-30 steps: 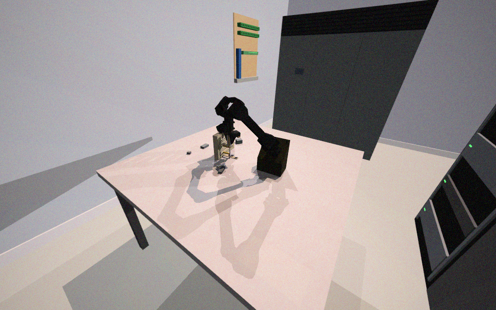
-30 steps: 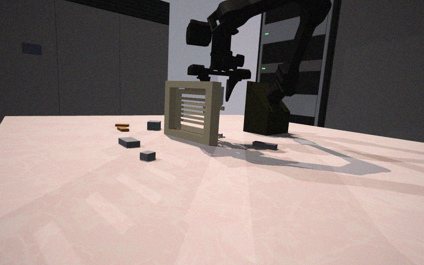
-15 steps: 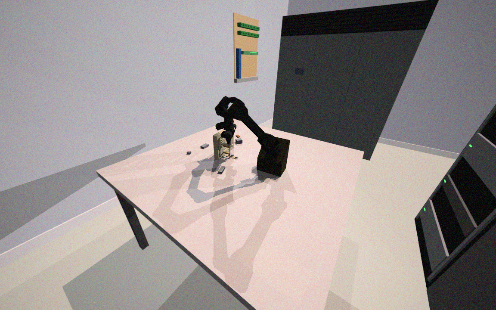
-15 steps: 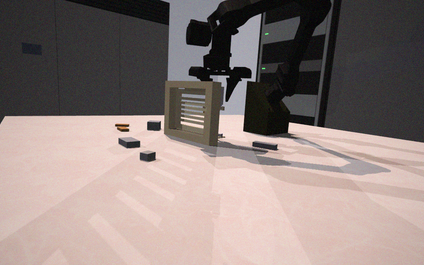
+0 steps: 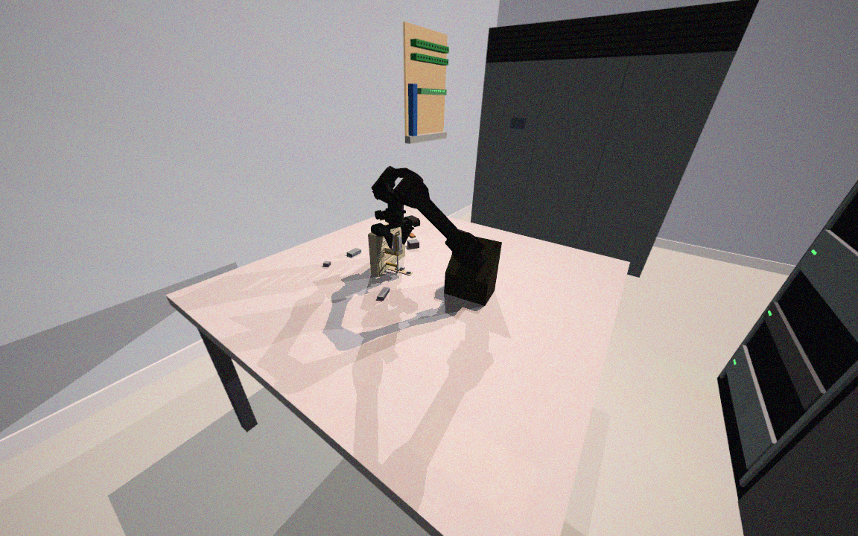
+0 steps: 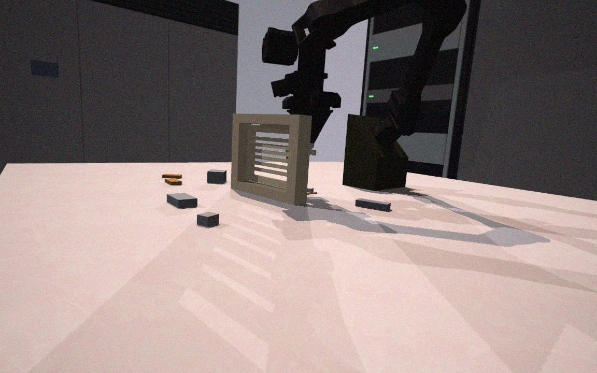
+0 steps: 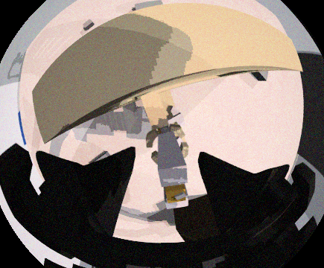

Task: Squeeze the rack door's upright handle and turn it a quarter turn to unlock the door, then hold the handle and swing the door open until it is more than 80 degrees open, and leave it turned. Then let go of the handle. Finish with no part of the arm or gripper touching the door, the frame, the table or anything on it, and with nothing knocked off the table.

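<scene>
The tan rack frame stands upright on the table. Its slatted door shows through the opening and looks closed. The grey upright handle has an orange patch at its near end and stands out from the door on a tan mount. How far it is turned, I cannot tell. My gripper is open and points down, with one finger on each side of the handle in the wrist view. Gaps show on both sides. In the exterior view the frame hides part of the gripper.
Dark grey blocks and orange strips lie behind and beside the frame. A long grey block lies on the handle side. The arm's base stands beyond it.
</scene>
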{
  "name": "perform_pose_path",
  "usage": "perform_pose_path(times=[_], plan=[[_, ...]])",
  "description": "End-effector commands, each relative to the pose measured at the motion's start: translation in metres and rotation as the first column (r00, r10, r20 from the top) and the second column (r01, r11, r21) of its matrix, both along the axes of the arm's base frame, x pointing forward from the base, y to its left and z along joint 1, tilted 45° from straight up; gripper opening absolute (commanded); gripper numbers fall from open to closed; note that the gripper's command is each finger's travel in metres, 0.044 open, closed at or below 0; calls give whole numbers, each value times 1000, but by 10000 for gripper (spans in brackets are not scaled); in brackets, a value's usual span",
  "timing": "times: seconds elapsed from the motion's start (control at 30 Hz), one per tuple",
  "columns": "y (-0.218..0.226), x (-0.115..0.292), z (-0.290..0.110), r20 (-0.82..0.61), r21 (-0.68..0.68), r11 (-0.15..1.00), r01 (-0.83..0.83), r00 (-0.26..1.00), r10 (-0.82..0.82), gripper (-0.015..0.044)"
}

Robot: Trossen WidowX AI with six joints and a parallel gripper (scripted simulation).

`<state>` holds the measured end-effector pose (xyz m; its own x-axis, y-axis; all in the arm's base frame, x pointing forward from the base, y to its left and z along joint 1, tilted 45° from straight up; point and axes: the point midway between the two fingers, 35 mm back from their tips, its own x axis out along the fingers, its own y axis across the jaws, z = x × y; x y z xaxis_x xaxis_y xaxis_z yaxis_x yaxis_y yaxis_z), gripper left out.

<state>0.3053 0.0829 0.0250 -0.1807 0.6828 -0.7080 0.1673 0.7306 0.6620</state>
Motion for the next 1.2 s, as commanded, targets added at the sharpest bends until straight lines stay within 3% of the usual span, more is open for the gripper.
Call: perform_pose_path(times=[0.0, 0.33, 0.73, 1.0, 1.17], plan=[[0, 0, -1, -138, -48, 989, 141, 980, -147, 280], [0, 0, -1, -411, -232, 874, 427, 771, -486, 280], [0, 0, -1, -563, -523, 615, 590, 303, -769, 280], [0, 0, -1, -565, -540, 599, 592, 272, -779, 280], [0, 0, -1, -565, -540, 599, 592, 272, -779, 149]])
